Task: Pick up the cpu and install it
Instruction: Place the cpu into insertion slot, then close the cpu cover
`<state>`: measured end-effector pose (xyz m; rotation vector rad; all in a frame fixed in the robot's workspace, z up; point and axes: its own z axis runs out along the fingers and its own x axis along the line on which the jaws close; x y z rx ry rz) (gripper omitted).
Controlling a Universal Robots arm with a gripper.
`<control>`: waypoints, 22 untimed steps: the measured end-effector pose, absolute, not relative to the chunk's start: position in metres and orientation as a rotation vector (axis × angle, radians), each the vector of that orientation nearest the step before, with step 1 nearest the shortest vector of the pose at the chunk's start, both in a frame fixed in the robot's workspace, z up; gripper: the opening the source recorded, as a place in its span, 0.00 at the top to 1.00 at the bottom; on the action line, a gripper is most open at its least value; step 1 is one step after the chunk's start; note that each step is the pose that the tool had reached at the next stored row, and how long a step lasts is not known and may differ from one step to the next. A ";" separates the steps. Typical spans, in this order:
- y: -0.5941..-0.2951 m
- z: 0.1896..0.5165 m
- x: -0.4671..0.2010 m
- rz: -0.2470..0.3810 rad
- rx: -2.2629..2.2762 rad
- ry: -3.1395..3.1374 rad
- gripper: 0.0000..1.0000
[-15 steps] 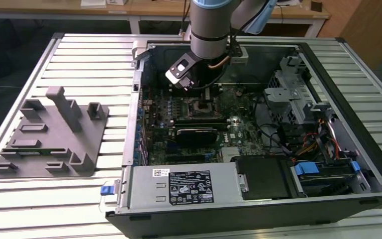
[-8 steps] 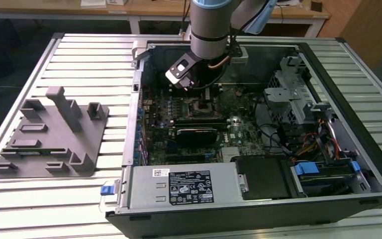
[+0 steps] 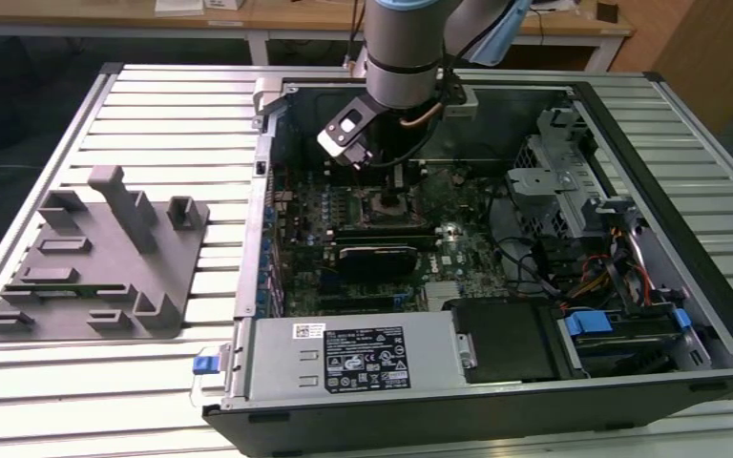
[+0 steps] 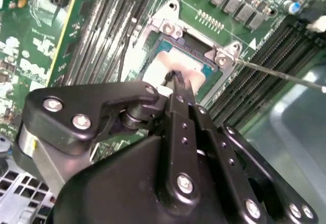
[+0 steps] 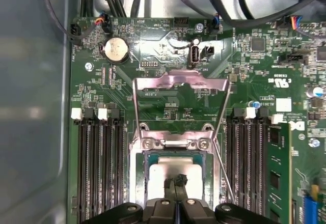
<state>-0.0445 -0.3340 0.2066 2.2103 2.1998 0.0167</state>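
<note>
The cpu (image 5: 159, 177) lies flat in the motherboard socket (image 5: 175, 155), its silver-white top showing inside the metal frame in both wrist views (image 4: 162, 62). My gripper (image 5: 177, 182) hangs right over the chip's middle with its black fingertips (image 4: 178, 81) pressed together and nothing between them. I cannot tell whether the tips touch the chip's top. The socket's load plate (image 5: 181, 83) stands swung open beyond the socket, and its thin lever (image 4: 280, 74) sticks out to one side. In the exterior view the gripper (image 3: 386, 170) reaches down into the open computer case, just above the socket (image 3: 388, 203).
Memory slots (image 5: 99, 168) flank the socket, with one memory stick (image 5: 277, 175) seated. A coin battery (image 5: 116, 49) and cables lie beyond the plate. The case holds a power supply (image 3: 354, 358) and a drive cage (image 3: 571, 181). A grey fixture (image 3: 99, 258) rests on the slatted table at the exterior view's left.
</note>
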 end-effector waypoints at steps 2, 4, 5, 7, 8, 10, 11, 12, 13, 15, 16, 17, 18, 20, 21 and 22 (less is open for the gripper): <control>-0.334 0.211 -0.045 0.016 2.210 2.200 0.89; -0.334 0.216 -0.045 0.016 2.210 2.200 0.89; -0.334 0.218 -0.045 0.016 2.210 2.200 0.89; -0.334 0.224 -0.045 0.016 2.210 2.200 0.89; -0.334 0.226 -0.045 0.016 2.210 2.200 0.89; -0.334 0.232 -0.045 0.017 2.210 2.200 0.89; -0.334 0.234 -0.045 0.016 2.210 2.200 0.89; -0.334 0.237 -0.045 0.017 2.210 2.200 0.89; -0.334 0.240 -0.045 0.017 2.210 2.200 0.89; -0.334 0.244 -0.045 0.017 2.210 2.200 0.89; -0.334 0.245 -0.045 0.017 2.210 2.200 0.89; -0.334 0.245 -0.045 0.017 2.210 2.200 0.89; -0.334 0.245 -0.045 0.017 2.210 2.200 0.89; -0.334 0.245 -0.045 0.017 2.210 2.200 0.89; -0.334 0.246 -0.045 0.017 2.210 2.200 0.89; -0.334 0.246 -0.045 0.017 2.210 2.200 0.89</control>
